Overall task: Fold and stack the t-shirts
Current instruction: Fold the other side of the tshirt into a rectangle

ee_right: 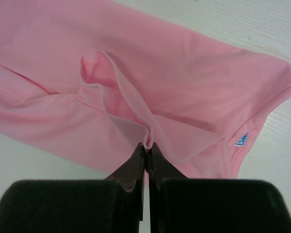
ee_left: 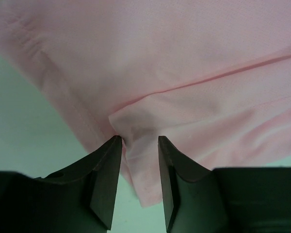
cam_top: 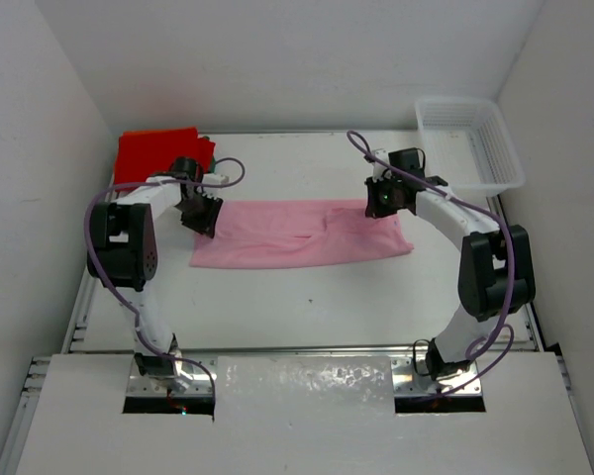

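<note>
The left claw stands apart around the pink t-shirt's fold; right claw pinches it.

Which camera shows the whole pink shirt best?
The top external view: the pink shirt lies there almost whole, folded into a strip. The left wrist view shows only one corner; the right wrist view, a raised fold and the blue tag.

At my far right corner a white plastic lattice basket sits on the white table, close beside the plain white right wall; a tiny dark speck marks the tabletop nearer me
</note>
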### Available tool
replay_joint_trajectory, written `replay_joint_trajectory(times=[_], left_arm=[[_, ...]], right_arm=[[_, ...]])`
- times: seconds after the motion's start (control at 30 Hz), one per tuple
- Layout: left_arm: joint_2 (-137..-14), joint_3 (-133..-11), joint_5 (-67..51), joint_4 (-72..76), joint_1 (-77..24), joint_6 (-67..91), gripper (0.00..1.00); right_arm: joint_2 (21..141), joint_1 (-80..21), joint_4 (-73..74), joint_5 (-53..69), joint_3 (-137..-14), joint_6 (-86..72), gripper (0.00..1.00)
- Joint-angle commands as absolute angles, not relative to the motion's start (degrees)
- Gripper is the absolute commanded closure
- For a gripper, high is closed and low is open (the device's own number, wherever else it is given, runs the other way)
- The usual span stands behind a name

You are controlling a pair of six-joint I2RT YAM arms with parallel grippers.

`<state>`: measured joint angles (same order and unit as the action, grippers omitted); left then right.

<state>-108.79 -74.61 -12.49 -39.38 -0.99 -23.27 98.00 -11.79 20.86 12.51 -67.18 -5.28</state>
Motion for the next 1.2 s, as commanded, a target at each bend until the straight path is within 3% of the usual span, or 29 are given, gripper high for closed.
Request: replay_joint_trajectory(times=[0.0, 0.17, 0.4, 0.6, 0.73, 0.87, 0.97, 1.17], left_arm=[[-108.98, -76.55, -14.15, -37.79, -0.53, -21.97, 0.66], [-110.39, -76.99, -14.94, -37.71, -0.53, -21.62, 0.67], [-111.71, -76.03, -14.25, -36.57, -0.53, -21.53, 0.80], [-110.31, -75.67, -7.48, -34.02, -0.53, -20.39, 0.68], [-109.25, -75.41, -8.43, -33.49, -0.53, -20.04, 0.66], [-110.82, -74.53, -12.04, -33.84, -0.62, -20.04, 0.81], [-110.92, -74.00, -11.87, -33.40, -0.62, -19.87, 1.00], [-108.81, -74.97, -11.69, -34.63, -0.62, -20.21, 1.00]], right_arm=[[95.28, -12.13, 17.76, 13.01, -66.19, -5.89, 1.00], [94.92, -12.22, 17.49, 12.48, -65.04, -5.80, 1.00], [95.45, -12.13, 17.93, 12.39, -66.09, -5.71, 1.00], [95.71, -12.22, 18.63, 12.83, -66.80, -5.54, 1.00], [95.71, -12.13, 18.98, 12.66, -67.06, -5.36, 1.00], [95.71, -12.13, 19.25, 12.22, -67.32, -5.10, 1.00], [95.71, -12.13, 19.69, 12.30, -67.50, -4.83, 1.00], [95.01, -12.13, 20.65, 11.95, -67.59, -4.66, 1.00]])
